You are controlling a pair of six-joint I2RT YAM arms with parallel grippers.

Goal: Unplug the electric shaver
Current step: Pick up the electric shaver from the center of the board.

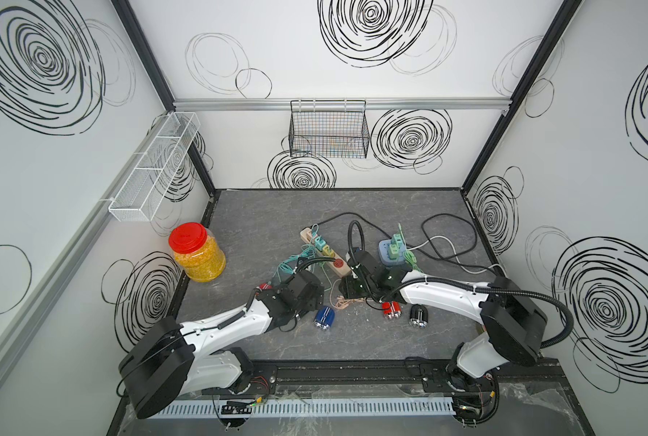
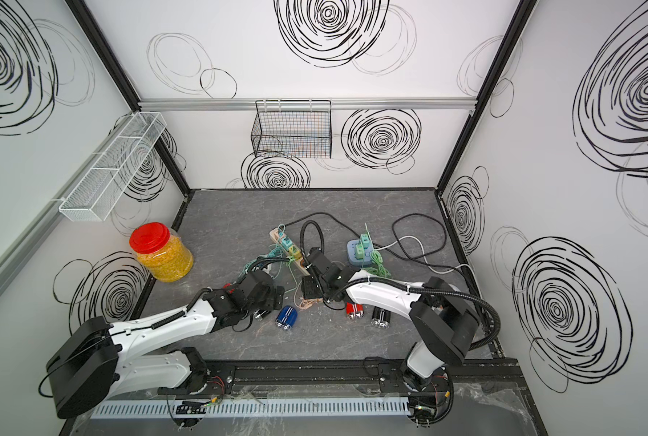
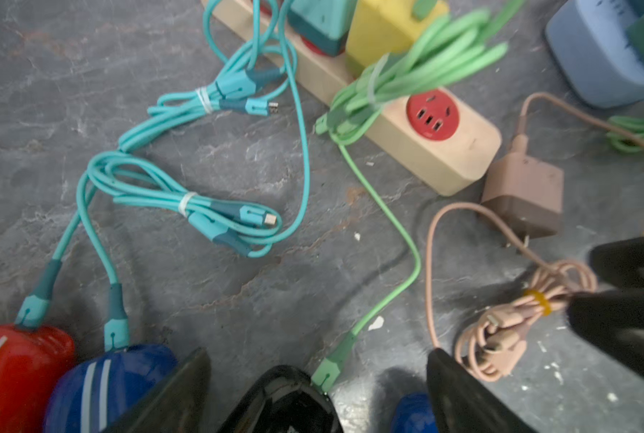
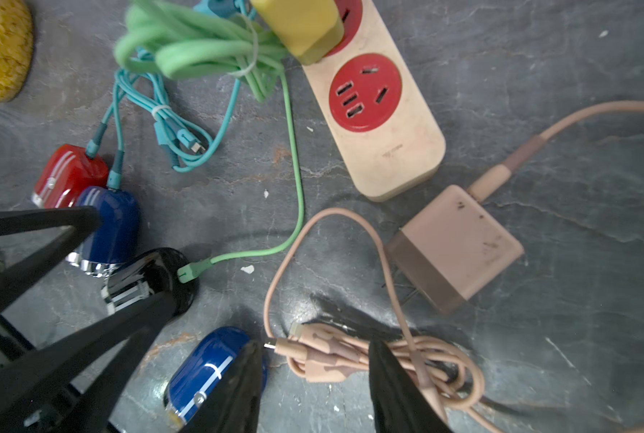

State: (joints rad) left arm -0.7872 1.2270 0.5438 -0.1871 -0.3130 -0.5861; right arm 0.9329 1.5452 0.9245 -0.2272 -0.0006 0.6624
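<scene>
Right wrist view: right gripper is spread astride the pink cable, seemingly ungripped. Its plug lies just off the blue shaver, which is laid front-to-back, heads toward the robot. Alongside, the left gripper is held wide around the black shaver.

Light: shining evenly, bright, from overhead | Shadows: lying soft beneath pink cable bundle | Glare: glinting on black shaver | Blur: green cable bundle smearing | Edges: wrist views bowing.
</scene>
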